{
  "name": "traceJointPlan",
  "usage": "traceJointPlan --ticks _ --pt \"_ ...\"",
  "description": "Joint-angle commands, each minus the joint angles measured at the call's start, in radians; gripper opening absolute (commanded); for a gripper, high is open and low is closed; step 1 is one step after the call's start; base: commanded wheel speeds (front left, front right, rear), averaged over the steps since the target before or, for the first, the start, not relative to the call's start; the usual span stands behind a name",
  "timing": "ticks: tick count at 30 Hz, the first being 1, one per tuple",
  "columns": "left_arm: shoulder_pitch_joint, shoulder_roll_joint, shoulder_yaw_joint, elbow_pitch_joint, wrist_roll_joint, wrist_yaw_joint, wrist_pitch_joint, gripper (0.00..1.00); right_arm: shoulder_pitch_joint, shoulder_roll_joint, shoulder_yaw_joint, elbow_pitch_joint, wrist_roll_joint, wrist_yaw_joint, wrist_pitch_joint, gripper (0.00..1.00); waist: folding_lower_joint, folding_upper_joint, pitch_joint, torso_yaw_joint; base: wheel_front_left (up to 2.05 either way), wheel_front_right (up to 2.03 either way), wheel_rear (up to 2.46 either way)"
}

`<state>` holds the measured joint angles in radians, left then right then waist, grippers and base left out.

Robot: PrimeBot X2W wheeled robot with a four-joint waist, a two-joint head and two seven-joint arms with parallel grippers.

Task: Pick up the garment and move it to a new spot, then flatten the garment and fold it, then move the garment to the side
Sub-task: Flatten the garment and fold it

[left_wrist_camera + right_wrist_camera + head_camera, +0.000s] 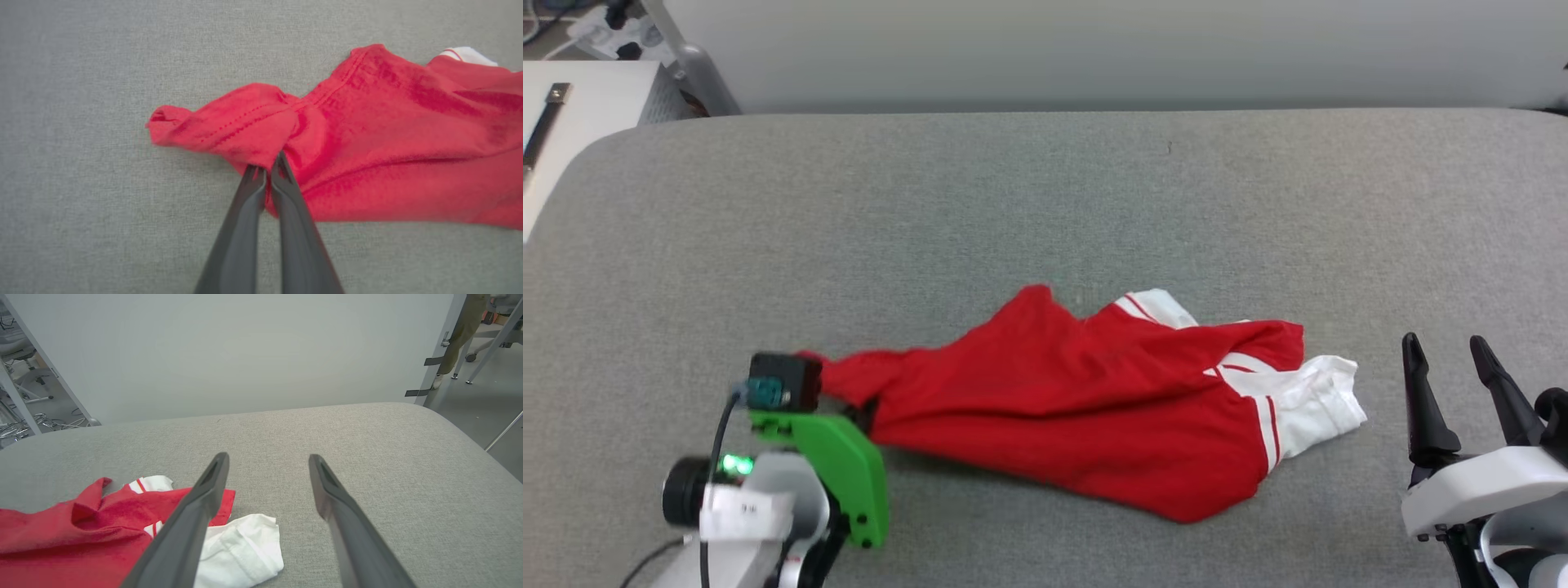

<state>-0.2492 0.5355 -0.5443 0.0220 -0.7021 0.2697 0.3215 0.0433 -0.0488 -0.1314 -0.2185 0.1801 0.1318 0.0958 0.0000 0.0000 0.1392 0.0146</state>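
— Grey padded surface (1045,204) is stretching across the whole scene. What is sitting nearest on it?

— At the near left, the left gripper (267,167) is pinching the garment (1078,392). Its two dark fingers are pressed together on a fold of red cloth beside the stitched hem, at the garment's left end.

— And the near right?

— The right gripper (1445,343) is standing with its jaws spread wide and nothing between them. It is pointing toward the far side, near the white sleeve (1327,400) but apart from it.

— Where is the garment lying?

— It is lying crumpled on the near half of the surface, between the two grippers. Red cloth is running from the pinched left end to the white sleeve with red stripes at the right end.

— What is showing farther off?

— A pale wall (1094,49) is rising behind the far edge. A white cabinet (588,106) is standing at the far left, and a person's leg (459,330) is showing beyond the wall's right end.
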Motion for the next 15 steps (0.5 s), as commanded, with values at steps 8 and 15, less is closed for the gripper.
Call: traceJointPlan --ticks 8,15 --pt "0.313 -0.001 0.028 -0.053 -0.102 0.103 -0.027 0.00 0.039 -0.001 0.001 -0.015 -0.002 -0.001 0.024 1.00 0.0000 0.0000 -0.082 0.056 0.00 0.00 0.00" --pt "0.423 -0.074 0.011 0.040 -0.174 0.093 -0.048 0.00 0.059 -0.001 0.009 -0.025 0.000 -0.001 0.036 1.00 0.0000 0.0000 -0.110 0.048 0.00 0.00 0.00"
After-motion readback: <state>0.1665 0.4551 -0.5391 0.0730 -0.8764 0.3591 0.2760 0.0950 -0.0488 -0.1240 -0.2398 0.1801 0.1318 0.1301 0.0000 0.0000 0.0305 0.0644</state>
